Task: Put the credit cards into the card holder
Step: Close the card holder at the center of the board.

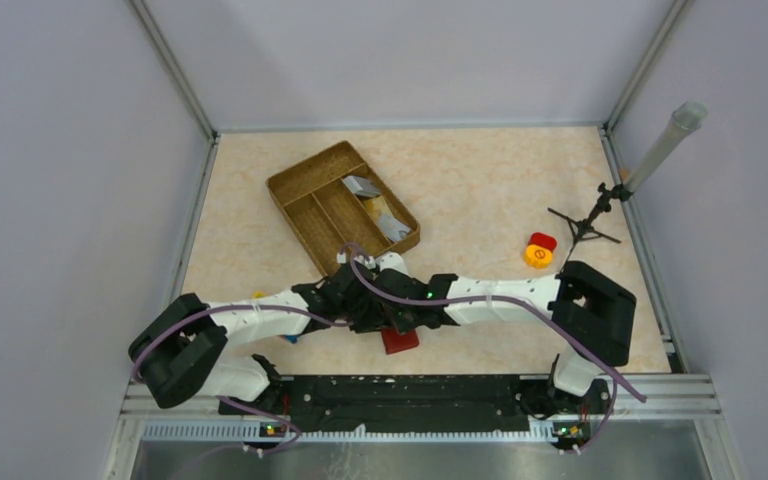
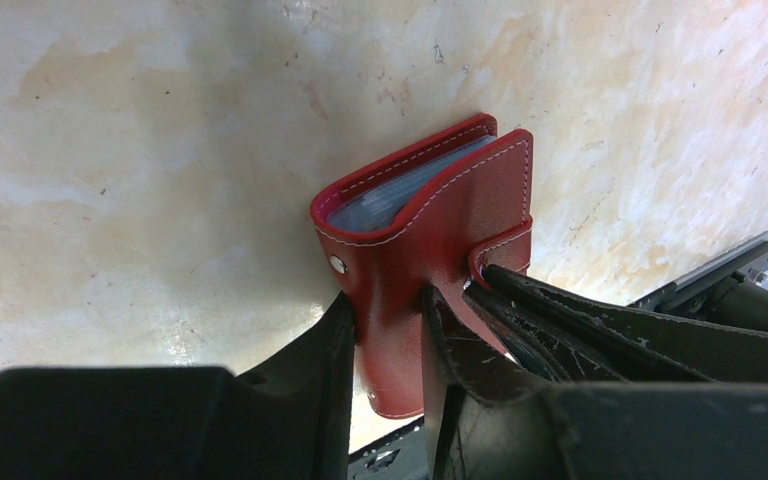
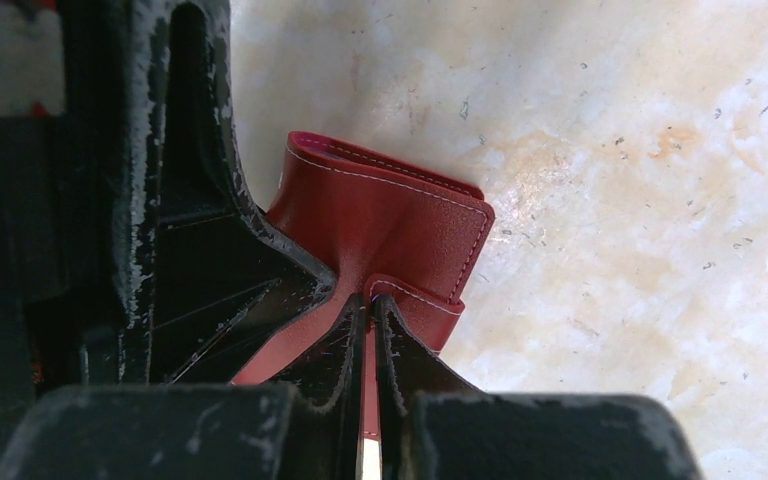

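The red leather card holder (image 2: pixel 440 200) stands on edge on the table by the near rail, with clear sleeves showing inside. My left gripper (image 2: pixel 388 300) is shut on its body, one finger on each cover. My right gripper (image 3: pixel 372 300) is shut on the holder's snap strap (image 3: pixel 415 300), right beside the left fingers. In the top view both grippers meet over the card holder (image 1: pixel 400 340), and only a red corner of it shows. Credit cards lie in the wooden tray: a grey-silver one (image 1: pixel 362 186) and another grey one (image 1: pixel 392 224) with a tan edge beside it.
The wooden divided tray (image 1: pixel 310 190) sits at an angle at the back centre. A yellow and red toy block (image 1: pixel 538 250) lies to the right. A small black tripod (image 1: pixel 588 218) holding a tube stands at the right wall. The metal rail (image 1: pixel 410 385) runs along the near edge.
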Motion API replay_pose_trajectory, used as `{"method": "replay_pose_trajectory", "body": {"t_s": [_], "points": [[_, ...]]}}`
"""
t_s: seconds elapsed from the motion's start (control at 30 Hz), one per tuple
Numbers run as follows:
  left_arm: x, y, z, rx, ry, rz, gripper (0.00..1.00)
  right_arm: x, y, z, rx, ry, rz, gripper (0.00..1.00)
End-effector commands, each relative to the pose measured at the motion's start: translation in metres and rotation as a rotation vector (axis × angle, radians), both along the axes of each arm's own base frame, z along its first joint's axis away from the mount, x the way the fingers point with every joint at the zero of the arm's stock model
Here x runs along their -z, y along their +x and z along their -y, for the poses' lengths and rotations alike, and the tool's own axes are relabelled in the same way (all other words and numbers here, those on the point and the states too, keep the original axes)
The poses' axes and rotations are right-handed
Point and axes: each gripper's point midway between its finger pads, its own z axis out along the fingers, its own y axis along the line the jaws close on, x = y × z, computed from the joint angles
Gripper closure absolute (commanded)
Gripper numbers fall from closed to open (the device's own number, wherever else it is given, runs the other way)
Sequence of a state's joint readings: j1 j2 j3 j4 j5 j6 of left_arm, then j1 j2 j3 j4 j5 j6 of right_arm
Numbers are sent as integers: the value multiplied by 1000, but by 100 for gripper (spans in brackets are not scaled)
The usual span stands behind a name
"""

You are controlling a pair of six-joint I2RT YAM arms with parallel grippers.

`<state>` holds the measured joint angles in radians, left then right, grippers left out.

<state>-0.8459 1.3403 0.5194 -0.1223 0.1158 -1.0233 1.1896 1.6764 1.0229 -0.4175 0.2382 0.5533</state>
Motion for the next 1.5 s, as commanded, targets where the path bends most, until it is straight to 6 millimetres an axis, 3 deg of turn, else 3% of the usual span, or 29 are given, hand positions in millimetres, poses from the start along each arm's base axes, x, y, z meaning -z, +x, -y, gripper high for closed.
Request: {"method": "replay_pose_trajectory", "body": {"t_s": [0.0,0.23,1.1,1.47], "points": [[41,-26,-30,39,148,-78,78,11,-27,-11,-61,-14,-46,100],[40,-26,-30,37,147,-75,78,-7,-18,-4,-36,-26,9,100],[41,-27,-31,35,150,-82,80,-23,-13,6,16,-55,81,100],[42,-27,-31,33,151,-83,81,-23,-22,-9,-40,16,49,100]]}}
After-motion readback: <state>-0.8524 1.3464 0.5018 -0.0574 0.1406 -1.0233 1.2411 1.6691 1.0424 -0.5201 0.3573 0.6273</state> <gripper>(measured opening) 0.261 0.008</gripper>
